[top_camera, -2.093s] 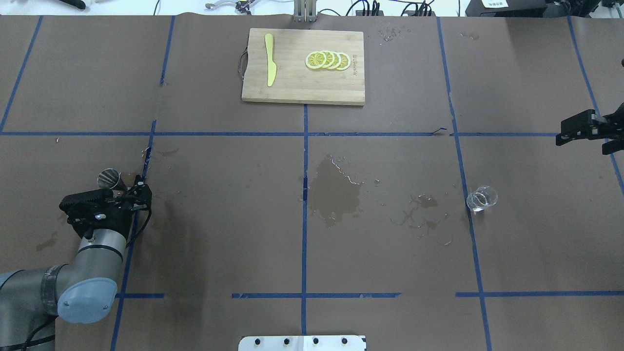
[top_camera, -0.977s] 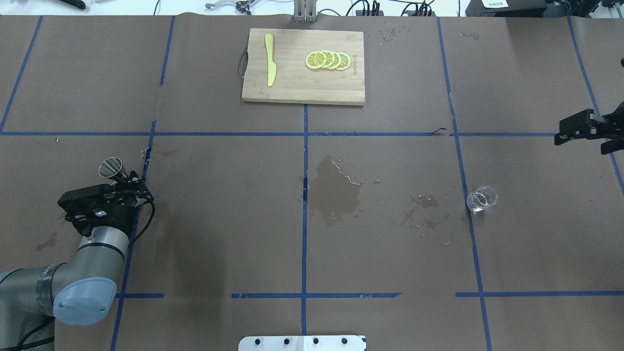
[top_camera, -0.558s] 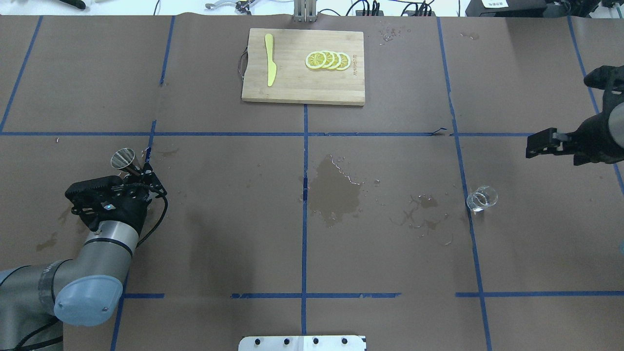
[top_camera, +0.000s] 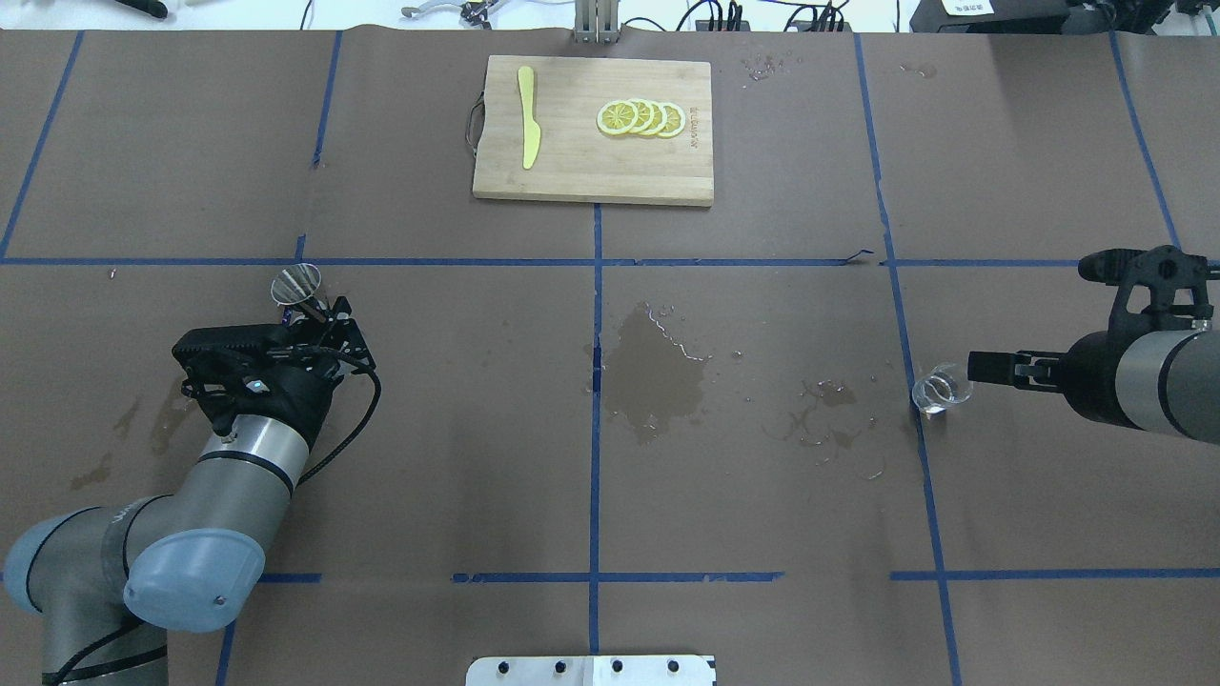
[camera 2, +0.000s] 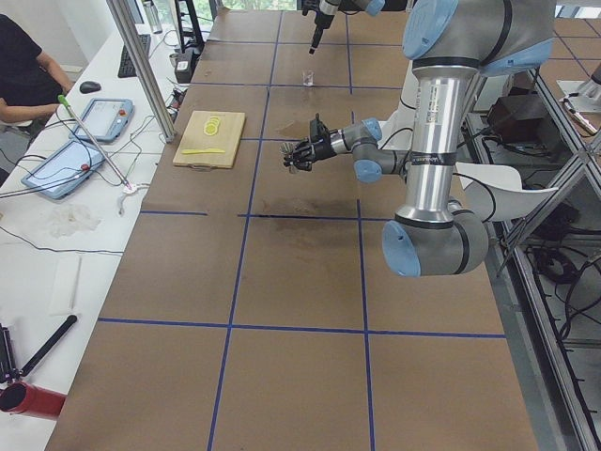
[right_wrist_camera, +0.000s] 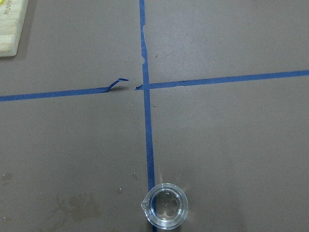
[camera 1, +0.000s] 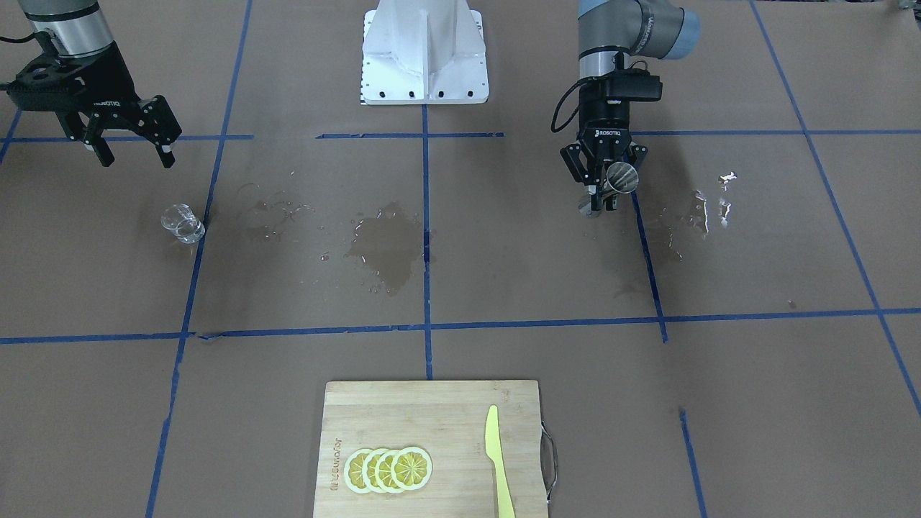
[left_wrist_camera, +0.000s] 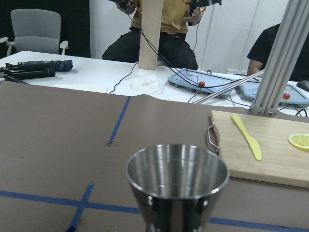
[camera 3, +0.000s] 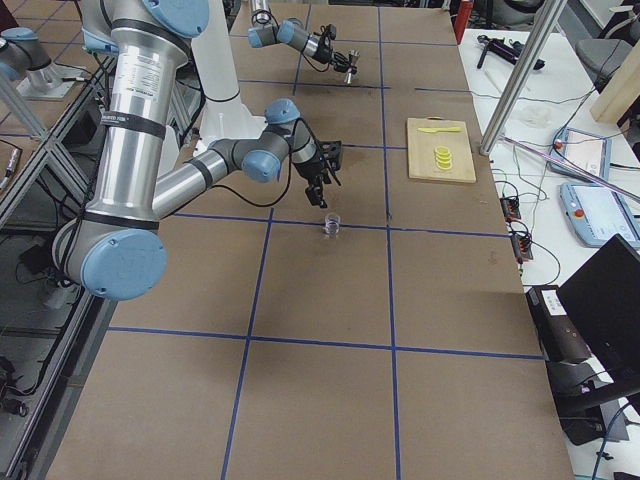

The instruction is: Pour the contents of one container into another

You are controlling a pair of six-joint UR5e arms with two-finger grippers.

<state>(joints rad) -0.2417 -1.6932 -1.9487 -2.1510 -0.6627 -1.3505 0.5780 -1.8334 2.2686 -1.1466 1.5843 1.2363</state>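
My left gripper (top_camera: 319, 307) is shut on the waist of the grey steel jigger (top_camera: 295, 284) and holds it upright off the table at the left. Up close in the left wrist view the jigger (left_wrist_camera: 177, 186) shows an open upper cup that looks empty. The clear glass cup (top_camera: 942, 389) stands on a blue tape line at the right, with a little clear liquid in it. My right gripper (camera 1: 135, 152) hangs open above the table just beside the glass (camera 1: 183, 223), on the robot's side of it, not touching. The glass (right_wrist_camera: 165, 205) sits at the bottom of the right wrist view.
A wooden cutting board (top_camera: 591, 176) at the far middle carries a yellow knife (top_camera: 527, 119) and lemon slices (top_camera: 640, 117). A wet patch (top_camera: 658, 376) darkens the brown paper at centre, with smaller splashes (top_camera: 824, 419) left of the glass.
The left arm lifted the jigger and carried it forward and toward the table's middle. The right arm swung in from the right edge to just beside the glass.
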